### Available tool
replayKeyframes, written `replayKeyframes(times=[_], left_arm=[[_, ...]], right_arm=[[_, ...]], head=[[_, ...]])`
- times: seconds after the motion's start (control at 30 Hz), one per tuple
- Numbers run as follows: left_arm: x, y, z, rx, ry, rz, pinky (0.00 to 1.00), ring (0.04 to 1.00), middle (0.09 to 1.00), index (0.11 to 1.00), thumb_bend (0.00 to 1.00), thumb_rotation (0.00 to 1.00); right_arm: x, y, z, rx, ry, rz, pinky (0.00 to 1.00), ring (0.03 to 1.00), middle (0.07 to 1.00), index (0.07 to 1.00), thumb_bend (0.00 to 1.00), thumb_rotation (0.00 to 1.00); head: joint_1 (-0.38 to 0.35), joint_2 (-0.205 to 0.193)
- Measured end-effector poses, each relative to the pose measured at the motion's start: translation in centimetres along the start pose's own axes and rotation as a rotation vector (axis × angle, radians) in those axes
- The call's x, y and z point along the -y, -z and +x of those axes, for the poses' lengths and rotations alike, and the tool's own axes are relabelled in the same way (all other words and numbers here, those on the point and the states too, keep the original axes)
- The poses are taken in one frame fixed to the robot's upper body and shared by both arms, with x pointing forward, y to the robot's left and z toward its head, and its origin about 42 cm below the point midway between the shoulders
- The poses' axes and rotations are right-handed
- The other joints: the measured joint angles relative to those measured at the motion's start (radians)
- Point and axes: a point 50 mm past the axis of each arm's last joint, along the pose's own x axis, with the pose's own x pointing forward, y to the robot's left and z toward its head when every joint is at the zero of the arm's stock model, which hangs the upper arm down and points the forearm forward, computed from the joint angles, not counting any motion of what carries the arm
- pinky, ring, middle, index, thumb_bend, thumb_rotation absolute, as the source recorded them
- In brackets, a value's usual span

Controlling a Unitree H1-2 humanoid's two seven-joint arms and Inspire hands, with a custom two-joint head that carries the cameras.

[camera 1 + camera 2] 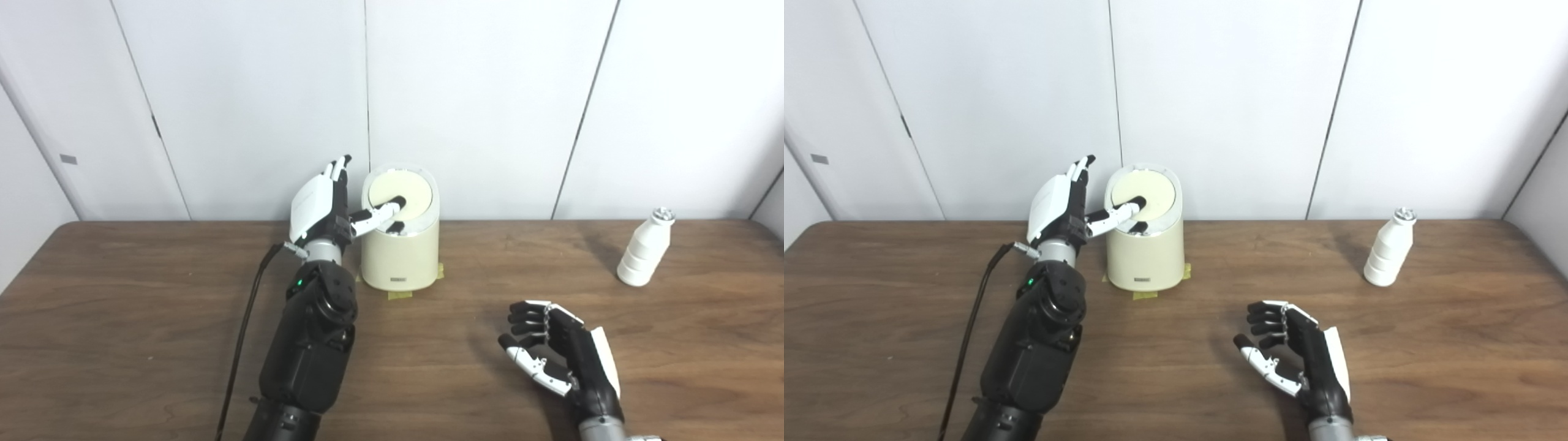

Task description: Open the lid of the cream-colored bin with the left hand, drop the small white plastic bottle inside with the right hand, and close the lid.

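**White-panelled wall, brown counter: left hand at the bin lid**

Wood-grain counter (153,318) is filling the lower half of the frame, with white wall panels (257,92) standing behind it. Near the centre, at the counter's far edge, the cream-colored bin (401,254) is sitting upright on bits of yellow tape (401,294). Its round lid (405,191) is tilting toward the camera, and whether it is lifted or closed is hard to tell. Just left of the bin, the left hand (321,205) is standing upright with its fingers spread and pointing up, holding nothing, while its thumb (383,212) is reaching across and resting on the lid. A black cable (242,343) is trailing down beside the left forearm. Over at the right of the frame, well apart from the bin, the small white plastic bottle (643,257) is standing upright on the counter. In the lower right, the right hand (560,352) is hovering low over the counter, empty, its fingers loosely curled.
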Motion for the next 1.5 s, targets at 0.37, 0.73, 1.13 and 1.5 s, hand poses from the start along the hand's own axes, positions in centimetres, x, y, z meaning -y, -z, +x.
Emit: replayKeyframes(times=[0.37,0.73,1.13,1.5], left_arm=[[0.3,-0.6,0.3,0.004,-0.007,0.031,1.0,1.0,1.0,1.0,0.76,0.57],[0.7,-0.2,1.0,-0.017,0.003,0.057,1.0,1.0,1.0,1.0,0.85,0.27],[0.4,-0.9,1.3,0.009,-0.011,0.087,1.0,1.0,1.0,1.0,0.95,0.14],[0.2,-1.1,1.3,0.017,-0.033,0.148,1.0,0.99,1.0,1.0,0.95,0.0]], right_arm=[[-0.1,-0.1,-0.1,0.003,-0.005,-0.008,0.49,0.596,0.619,0.611,0.28,0.15],[-0.2,-0.2,-0.3,0.005,-0.006,-0.019,0.48,0.591,0.617,0.609,0.27,0.18],[-0.3,-0.2,-0.3,0.005,-0.004,-0.016,0.48,0.59,0.616,0.611,0.27,0.19],[-0.3,-0.2,-0.3,0.002,-0.004,-0.015,0.49,0.593,0.616,0.609,0.28,0.19]], head=[[-0.014,0.0],[-0.018,0.003],[-0.018,0.011],[-0.018,0.009]])
